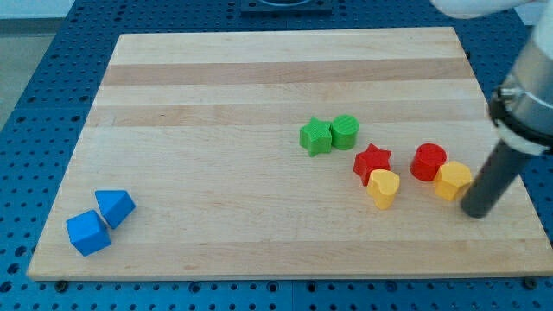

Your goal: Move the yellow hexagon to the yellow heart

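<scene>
The yellow hexagon [453,180] lies at the view's right, touching the red cylinder [428,161] up and to its left. The yellow heart [384,187] lies further left, just below the red star [371,161], with a gap between it and the hexagon. My tip [475,212] rests on the board just to the lower right of the yellow hexagon, very close to it or touching it.
A green star [316,136] and a green cylinder [344,131] sit together above and left of the red star. A blue triangle [114,206] and a blue cube [88,232] lie at the lower left. The wooden board [216,104] rests on a blue perforated table.
</scene>
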Robot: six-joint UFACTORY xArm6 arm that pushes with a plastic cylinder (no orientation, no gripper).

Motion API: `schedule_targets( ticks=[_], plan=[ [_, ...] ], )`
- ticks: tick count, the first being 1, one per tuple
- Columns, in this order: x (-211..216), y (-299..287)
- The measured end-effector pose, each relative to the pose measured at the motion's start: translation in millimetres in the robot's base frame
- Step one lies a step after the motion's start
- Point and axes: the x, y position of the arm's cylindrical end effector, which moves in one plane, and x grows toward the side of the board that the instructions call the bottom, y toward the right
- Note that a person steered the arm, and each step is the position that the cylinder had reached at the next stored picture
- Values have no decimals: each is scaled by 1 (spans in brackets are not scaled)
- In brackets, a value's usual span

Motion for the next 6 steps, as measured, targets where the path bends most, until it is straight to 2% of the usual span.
schedule_targets(
  ticks=[1, 3, 6],
  plan=[
    [-15, 20],
    [-28, 9],
    [-30, -78]
  ],
)
